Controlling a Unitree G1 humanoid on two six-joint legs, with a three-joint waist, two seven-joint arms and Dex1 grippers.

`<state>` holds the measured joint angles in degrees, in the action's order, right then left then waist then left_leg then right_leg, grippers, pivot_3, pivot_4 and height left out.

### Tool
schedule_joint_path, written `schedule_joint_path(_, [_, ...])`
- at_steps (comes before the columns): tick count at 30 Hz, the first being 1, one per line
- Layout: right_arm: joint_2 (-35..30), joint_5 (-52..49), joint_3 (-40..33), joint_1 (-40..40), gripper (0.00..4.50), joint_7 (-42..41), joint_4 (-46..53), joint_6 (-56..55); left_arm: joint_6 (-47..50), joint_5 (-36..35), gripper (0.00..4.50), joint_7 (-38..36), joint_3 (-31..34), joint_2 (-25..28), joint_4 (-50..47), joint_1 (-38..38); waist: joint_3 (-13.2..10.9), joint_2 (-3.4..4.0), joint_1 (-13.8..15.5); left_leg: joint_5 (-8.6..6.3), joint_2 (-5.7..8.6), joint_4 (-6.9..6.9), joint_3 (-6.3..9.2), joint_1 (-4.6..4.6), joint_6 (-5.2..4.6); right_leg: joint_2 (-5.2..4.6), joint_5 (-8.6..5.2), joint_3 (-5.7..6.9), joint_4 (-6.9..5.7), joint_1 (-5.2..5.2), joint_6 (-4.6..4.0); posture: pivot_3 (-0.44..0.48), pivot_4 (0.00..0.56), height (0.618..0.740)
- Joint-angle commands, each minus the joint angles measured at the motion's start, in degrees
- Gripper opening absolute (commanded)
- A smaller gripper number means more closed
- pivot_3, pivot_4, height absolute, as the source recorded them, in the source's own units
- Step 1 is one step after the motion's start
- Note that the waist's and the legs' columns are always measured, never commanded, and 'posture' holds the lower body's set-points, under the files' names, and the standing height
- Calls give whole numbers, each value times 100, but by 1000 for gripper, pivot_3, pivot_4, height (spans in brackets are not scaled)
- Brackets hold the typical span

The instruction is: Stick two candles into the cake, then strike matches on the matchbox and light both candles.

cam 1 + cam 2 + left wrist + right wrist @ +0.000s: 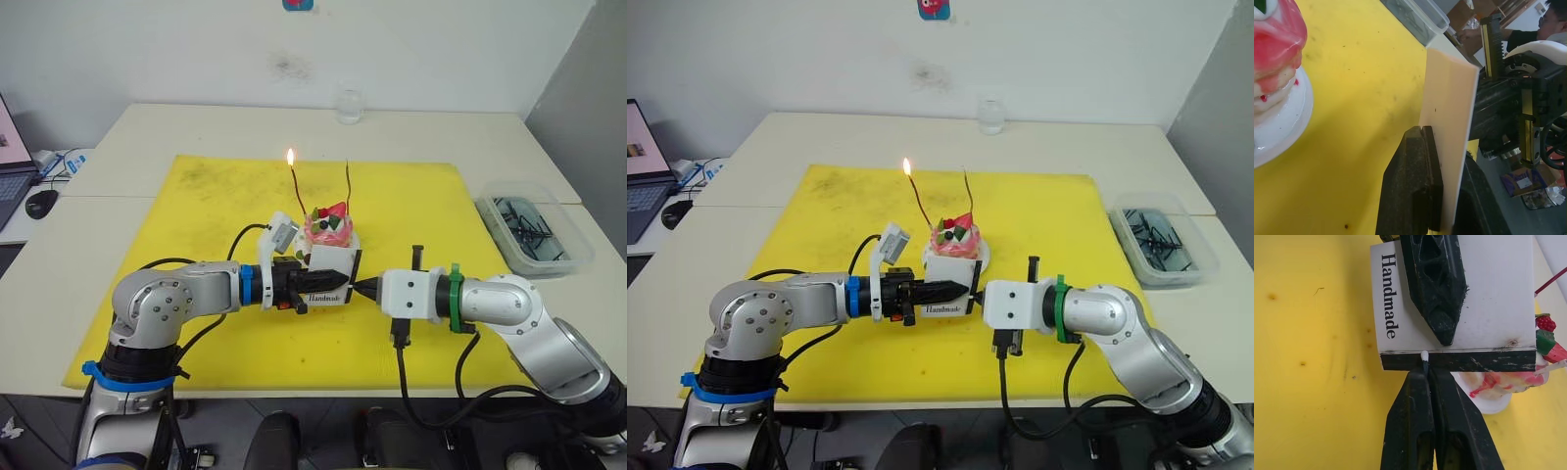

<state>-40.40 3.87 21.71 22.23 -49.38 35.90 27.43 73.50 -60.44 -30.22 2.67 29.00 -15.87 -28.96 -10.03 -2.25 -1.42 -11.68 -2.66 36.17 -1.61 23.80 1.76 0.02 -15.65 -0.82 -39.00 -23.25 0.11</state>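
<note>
The pink cake (328, 231) stands on its white plate (1284, 131) in the middle of the yellow mat (196, 225). Two candles stand in it: the left candle (299, 188) burns with a small flame, the right candle (349, 184) is unlit. Just in front of the cake, my left gripper (318, 278) is shut on the white "Handmade" matchbox (1493, 293), holding it upright. From the right, my right gripper (1430, 374) is shut on a match (1424, 357), whose pale head touches the box's dark striking strip (1474, 361).
A clear plastic bin (534, 230) with dark sticks sits at the mat's right edge. A glass (350, 106) stands at the table's far side. A mouse (42, 203) and a laptop lie on a side table to the left.
</note>
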Motion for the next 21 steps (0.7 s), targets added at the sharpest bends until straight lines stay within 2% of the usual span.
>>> schedule_joint_path(1, [0,140,-6,56,17,43,-21,-74,28,-280,0,-36,164,-74,-219,-113,0,0,0,0,0,0,0,0,0,0,0,0,0,0,0,0,150,740])
schedule_joint_path(8, [69,325,76,43,17,62,-155,-72,176,-494,0,93,269,-182,-237,-125,0,0,0,0,0,0,1,0,0,0,0,0,0,0,0,0,150,740])
schedule_joint_path(12, [-76,404,217,-111,17,-115,-200,-231,195,-570,0,153,455,-182,-148,-425,0,0,1,0,0,0,0,0,0,0,0,0,0,0,0,0,150,740])
schedule_joint_path(17, [-227,294,209,-218,17,-378,14,-269,95,-513,0,80,807,199,195,-1181,-4,-6,18,0,5,3,3,2,0,4,0,3,-1,0,0,0,150,740])
schedule_joint_path(21, [-217,140,-2,-196,17,-439,156,-138,108,-481,0,-54,838,500,181,-1278,-3,-6,-38,0,3,0,-6,-3,0,5,0,-4,0,0,0,0,150,740])
